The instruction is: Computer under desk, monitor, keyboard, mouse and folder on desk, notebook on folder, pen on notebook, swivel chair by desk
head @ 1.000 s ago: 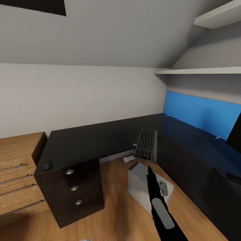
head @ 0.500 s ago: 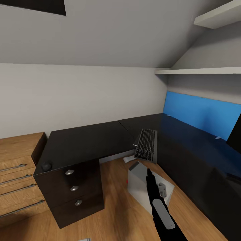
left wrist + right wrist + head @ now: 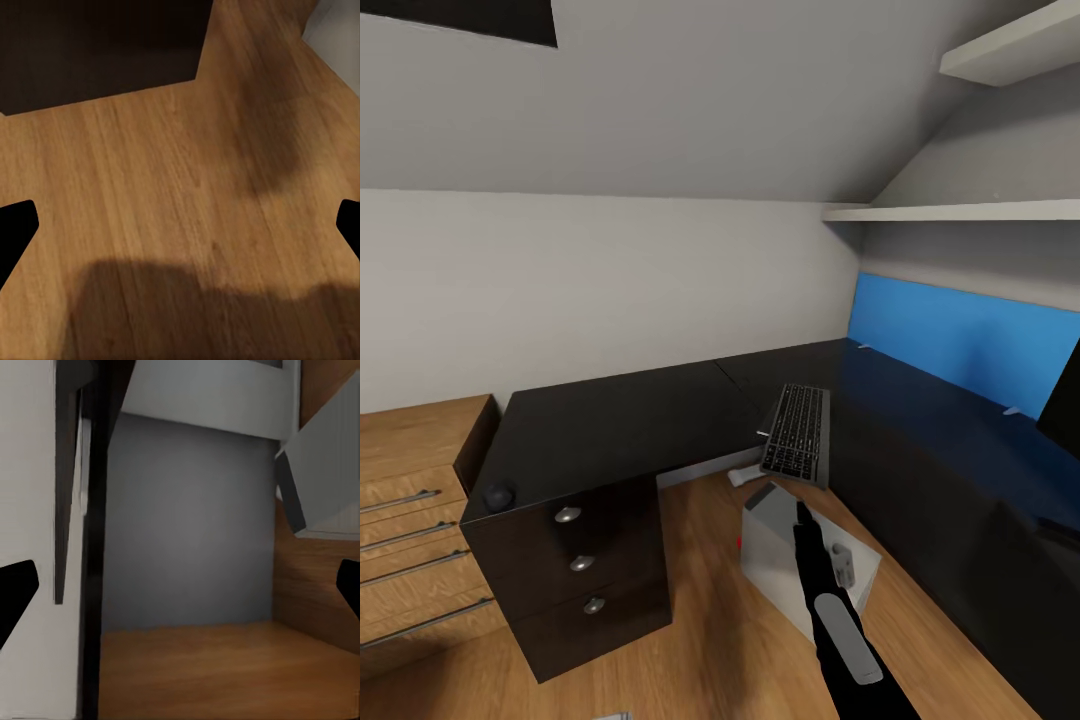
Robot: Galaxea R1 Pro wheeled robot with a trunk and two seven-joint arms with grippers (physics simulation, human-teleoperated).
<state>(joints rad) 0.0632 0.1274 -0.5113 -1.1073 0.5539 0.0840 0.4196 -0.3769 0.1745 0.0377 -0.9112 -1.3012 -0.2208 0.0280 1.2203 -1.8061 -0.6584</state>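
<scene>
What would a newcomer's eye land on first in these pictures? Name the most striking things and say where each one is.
The bright blue back panel behind the right run of the glossy black desk stands out most. Next comes the keyboard, hanging over the desk's inner corner edge, with the silver-grey computer on the wood floor below it. The right arm reaches toward that computer, and the small black mouse sits at the desk's left end.

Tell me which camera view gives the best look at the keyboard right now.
The head view. There the keyboard shows whole, its dark keys in a silver frame, lying on the black desk near the inner corner, beyond the grey computer. The left wrist view looks down at wood floor, and the right wrist view faces grey panels up close, neither giving any keyboard detail.
</scene>
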